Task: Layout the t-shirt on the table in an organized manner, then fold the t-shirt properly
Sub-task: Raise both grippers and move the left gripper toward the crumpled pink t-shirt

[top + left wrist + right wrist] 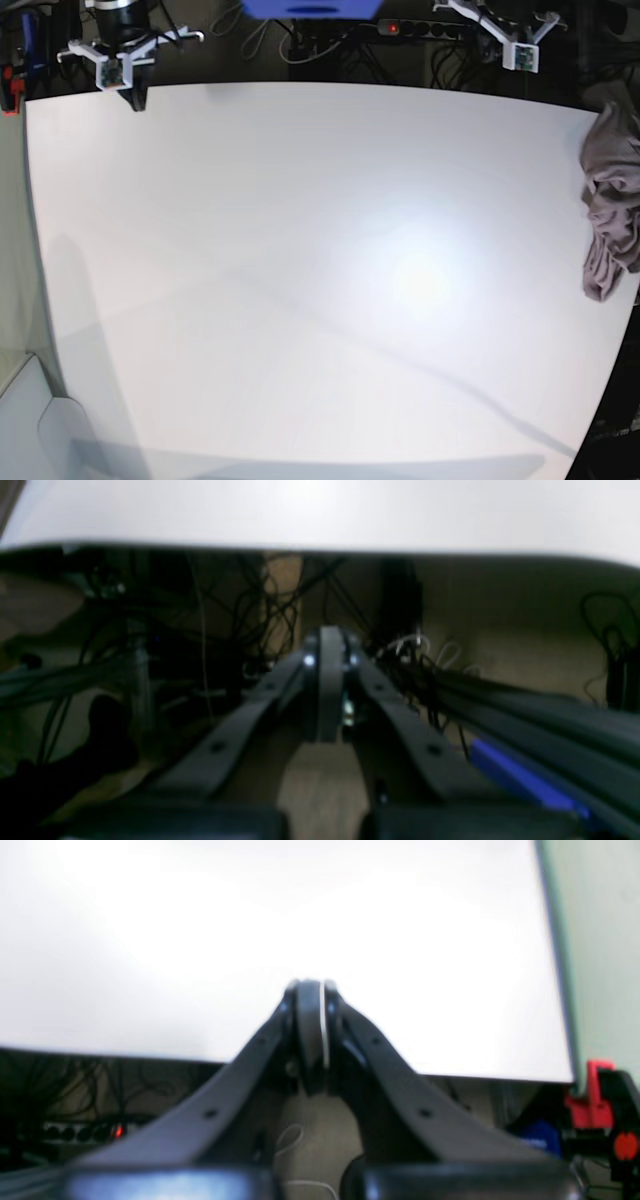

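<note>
My left gripper (330, 645) fills the lower middle of its wrist view: two dark, matte, curved fingers (225, 740) with small round holes, meeting at a rounded tip, pressed together with nothing between them. Behind that tip hangs a blurred tangle of black cables (280, 605) against a tan floor, a blue strip (520, 777) at the lower right, and along the top of the frame the smooth white edge of the table (320, 515).

My right gripper (310, 990) looks much the same in its own wrist view: dark arched fingers (395, 1075) drawn tight to one blunt tip, a thin pale line running down the seam, holding nothing. The flat, glossy white tabletop spreads behind it across the upper frame, a red clamp (592, 1095) sits at the lower right, and a power strip (75, 1131) with a small red light lies at the lower left.

In the base view both my grippers sit past the top edge of the table, the right one (120, 68) at the upper left and the left one (515, 45) at the upper right, each with white brackets around it. The t-shirt (612, 200) lies crumpled at the right edge of the frame, a soft mauve-brown heap of folds and wrinkles, partly draped over the table's side. It is well apart from both grippers, nearer my left one, and neither touches it
</note>
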You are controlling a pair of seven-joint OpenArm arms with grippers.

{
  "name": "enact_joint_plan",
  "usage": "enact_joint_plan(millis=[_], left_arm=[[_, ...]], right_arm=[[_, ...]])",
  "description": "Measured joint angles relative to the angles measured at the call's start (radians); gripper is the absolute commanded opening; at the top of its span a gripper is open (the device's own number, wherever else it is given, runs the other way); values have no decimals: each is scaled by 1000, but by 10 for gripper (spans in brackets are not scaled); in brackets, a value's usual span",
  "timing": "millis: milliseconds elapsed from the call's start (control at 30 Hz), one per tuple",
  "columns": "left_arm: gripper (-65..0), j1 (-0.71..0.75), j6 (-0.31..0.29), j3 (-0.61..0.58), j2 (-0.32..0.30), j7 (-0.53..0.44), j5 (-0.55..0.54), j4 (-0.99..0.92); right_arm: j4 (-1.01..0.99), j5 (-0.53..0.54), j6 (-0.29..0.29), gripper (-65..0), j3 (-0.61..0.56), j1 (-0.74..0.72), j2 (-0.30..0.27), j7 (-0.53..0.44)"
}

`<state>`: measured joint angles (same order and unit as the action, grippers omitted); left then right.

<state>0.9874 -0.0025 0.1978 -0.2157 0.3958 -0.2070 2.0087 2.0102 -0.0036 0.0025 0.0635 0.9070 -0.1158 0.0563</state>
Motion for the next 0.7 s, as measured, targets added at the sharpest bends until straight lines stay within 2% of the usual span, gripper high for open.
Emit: enact_joint_plan(millis=[133, 233, 433, 700], left_arm=[[-648, -8, 1, 35, 2, 2, -2, 0], [-648, -19, 0, 64, 3, 5, -72, 0], [-648, -29, 0, 159, -2, 13, -209, 1], [-637, -44, 0, 276, 8, 13, -218, 2]], right_arm=[[-6, 2, 1, -650, -34, -62, 2, 93], [-1, 3, 1, -650, -44, -98, 0, 127], [-2, 3, 2, -650, -44, -109, 0, 139], [-2, 3, 2, -650, -44, -116, 0, 139]])
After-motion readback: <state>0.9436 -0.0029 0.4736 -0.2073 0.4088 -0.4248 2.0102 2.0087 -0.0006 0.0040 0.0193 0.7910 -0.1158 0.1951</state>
